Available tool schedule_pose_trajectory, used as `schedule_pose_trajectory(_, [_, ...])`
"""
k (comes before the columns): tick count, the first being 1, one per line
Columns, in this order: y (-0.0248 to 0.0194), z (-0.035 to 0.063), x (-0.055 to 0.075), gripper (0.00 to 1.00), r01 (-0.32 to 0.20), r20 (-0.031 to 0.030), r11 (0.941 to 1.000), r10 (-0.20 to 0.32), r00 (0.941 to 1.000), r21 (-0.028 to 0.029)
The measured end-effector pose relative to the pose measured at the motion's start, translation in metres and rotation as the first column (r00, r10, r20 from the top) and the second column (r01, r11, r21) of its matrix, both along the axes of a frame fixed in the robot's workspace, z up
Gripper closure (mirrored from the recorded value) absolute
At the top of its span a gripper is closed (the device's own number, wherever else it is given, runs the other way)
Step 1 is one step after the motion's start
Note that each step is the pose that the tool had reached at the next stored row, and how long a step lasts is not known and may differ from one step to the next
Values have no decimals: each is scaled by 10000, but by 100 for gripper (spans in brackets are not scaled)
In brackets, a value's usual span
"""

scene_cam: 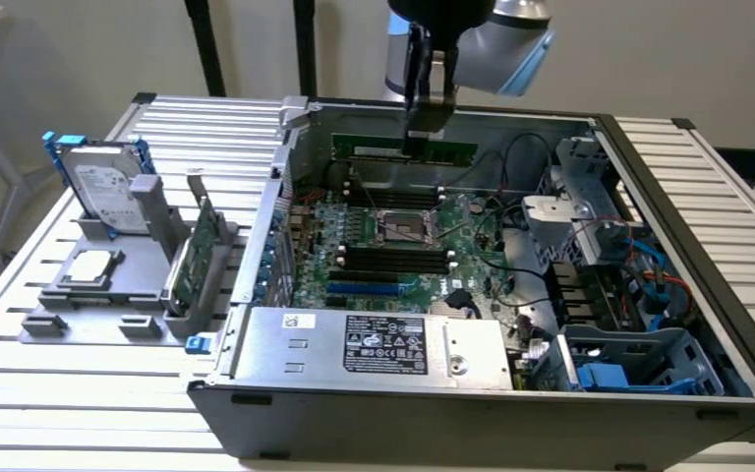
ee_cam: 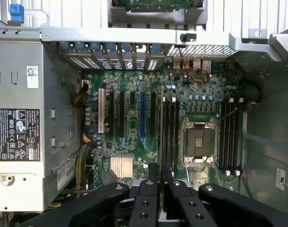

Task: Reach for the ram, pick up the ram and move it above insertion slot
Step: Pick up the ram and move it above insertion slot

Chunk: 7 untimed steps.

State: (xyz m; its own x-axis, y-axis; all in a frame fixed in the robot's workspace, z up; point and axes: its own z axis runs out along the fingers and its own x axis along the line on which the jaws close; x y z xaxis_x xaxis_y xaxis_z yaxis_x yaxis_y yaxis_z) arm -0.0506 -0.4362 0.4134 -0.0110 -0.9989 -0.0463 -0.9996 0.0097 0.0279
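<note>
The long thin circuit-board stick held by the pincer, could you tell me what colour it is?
Green, seen best in the exterior view, where the thin circuit-board stick hangs from the pincer.

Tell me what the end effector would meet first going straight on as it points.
The end effector holds the ram; going on, the ram would likely meet the black slots beside the CPU socket first, though depth is unclear.

Arm vertical, gripper [scene_cam: 427, 138] pointing down, jaws closed

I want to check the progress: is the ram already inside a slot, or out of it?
Out. The claw holds the ram in the air above the motherboard, and its black slots lie empty below.
</note>
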Motion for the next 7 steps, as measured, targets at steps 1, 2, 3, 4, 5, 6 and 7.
schedule_pose_trajectory(1, [0,0,0,86,0,0,10000,0,10000,0])
schedule_pose_trajectory(2, [0,0,0,86,-1,0,10000,1,10000,0])
schedule_pose_trajectory(3, [0,0,1,86,-1,0,10000,1,10000,0])
schedule_pose_trajectory(4, [0,0,1,86,-1,0,10000,1,10000,-1])
schedule_pose_trajectory(5, [0,0,1,86,-1,0,10000,1,10000,0])
schedule_pose_trajectory(6, [0,0,1,86,-1,0,10000,1,10000,-1])
schedule_pose_trajectory(7, [0,0,1,86,-1,0,10000,1,10000,-1])
